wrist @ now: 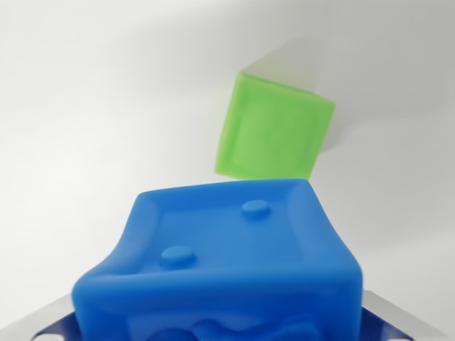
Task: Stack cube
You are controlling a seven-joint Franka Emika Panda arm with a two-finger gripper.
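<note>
Filling the lower half of the wrist view: the blue cube (pixel 227 263), close under the camera and partly cut off by the bottom edge.
Blue cube, top face: it is showing a raised rim and two small round studs, one toward the wrist view's left and one toward its right.
Blue cube, front face: it is bulging and bearing some relief shape at the very bottom, too cropped to read.
Pincer (pixel 227 328): its metal fingers (pixel 35 323) are showing only as grey slivers at both bottom corners, sitting against the blue cube's two sides; the cube's edges are looking slightly pinched inward, so the pincer is appearing closed onto the blue cube, though the contact itself is hidden.
Green cube (pixel 274 131): it is lying beyond the blue cube, above it in the picture and a little toward the wrist view's right, turned at an angle and blurred.
Green cube and blue cube: their outlines are meeting in the picture; whether they are touching I cannot tell.
Worktop (pixel 99 99): plain white, spreading behind both cubes.
</note>
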